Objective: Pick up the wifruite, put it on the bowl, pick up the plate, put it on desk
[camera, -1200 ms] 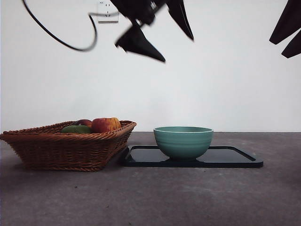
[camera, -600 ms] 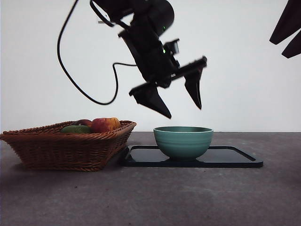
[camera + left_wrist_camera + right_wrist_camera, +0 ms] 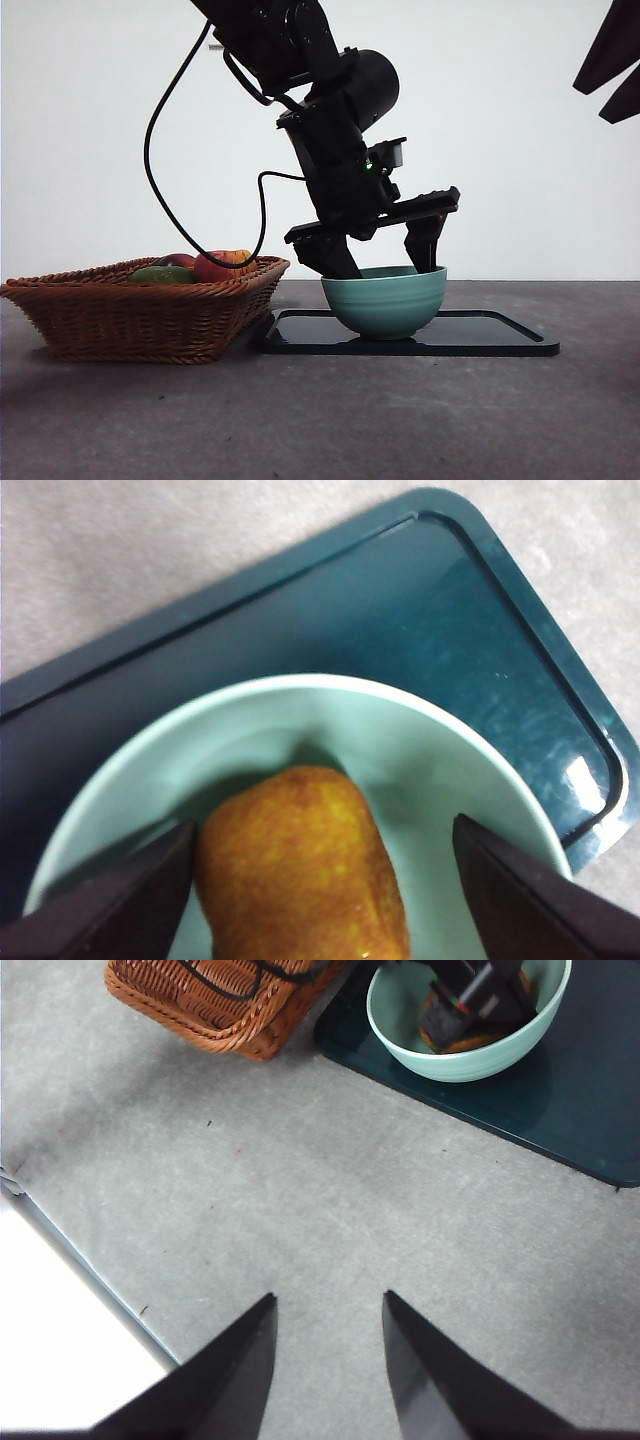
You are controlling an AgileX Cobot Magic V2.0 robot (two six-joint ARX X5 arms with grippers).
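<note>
1. Teal-green ridged bowl [image 3: 385, 300], on a dark glossy tray [image 3: 500, 335] on the grey table [image 3: 320, 420]: holds the orange-brown wifruite [image 3: 300, 865].
2. Left pincer [image 3: 384, 265]: inside the bowl, jaws spread, one touching the wifruite.
3. Woven wicker basket [image 3: 140, 310]: holds a red-yellow apple [image 3: 225, 264] and a green fruit [image 3: 160, 273].
4. Right pincer [image 3: 328, 1360]: released, above bare table.
5. No legible writing.

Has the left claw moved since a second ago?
Yes. The left claw has come down from high above the bowl and rightward; its tips are now inside the bowl.
</note>
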